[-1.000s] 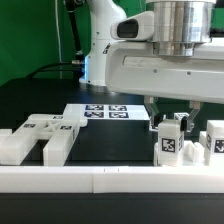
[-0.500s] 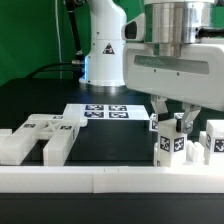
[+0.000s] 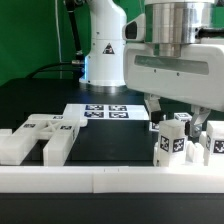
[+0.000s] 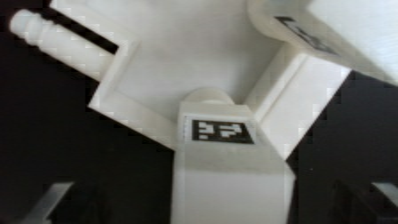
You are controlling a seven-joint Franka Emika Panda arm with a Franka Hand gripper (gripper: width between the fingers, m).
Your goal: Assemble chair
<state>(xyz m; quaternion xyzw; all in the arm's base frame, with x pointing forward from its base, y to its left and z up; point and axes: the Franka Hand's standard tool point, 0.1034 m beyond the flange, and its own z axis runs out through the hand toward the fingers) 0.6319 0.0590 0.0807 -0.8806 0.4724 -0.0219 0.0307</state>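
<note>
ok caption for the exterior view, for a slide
Franka end effector open astride an upright tagged chair part, a slotted chair piece lying at the exterior view's left.

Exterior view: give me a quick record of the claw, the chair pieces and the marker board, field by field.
claw: open, fingers either side of the upright piece
upright piece: tagged, standing behind the front rail, exterior view's right
slotted piece: exterior view's left, prongs toward the rail
marker board: middle, farther back
</note>
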